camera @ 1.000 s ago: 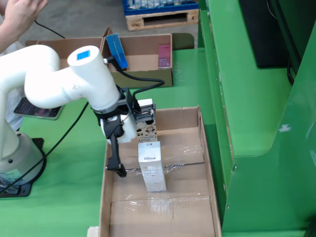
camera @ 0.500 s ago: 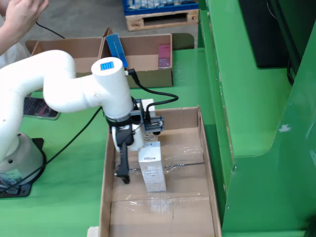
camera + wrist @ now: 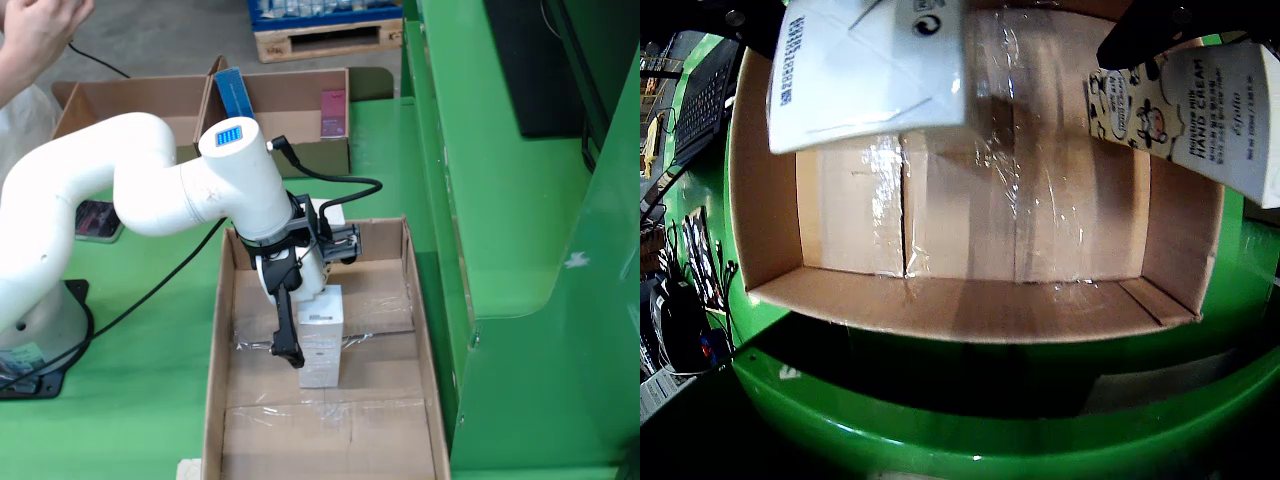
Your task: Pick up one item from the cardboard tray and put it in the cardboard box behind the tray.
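Placement step: black gripper [image 3: 300, 345] open and empty beside white hand-cream carton [image 3: 320, 350] in brown cardboard box [image 3: 415, 300]; next, move up and away.

The hand view is strongly bent at its edges, like fisheye, and its corners go dark. Glare shines on the clear tape [image 3: 1005, 170] and the near white carton [image 3: 875, 70] is blurred. The fixed view is evenly bright, with soft shadows.
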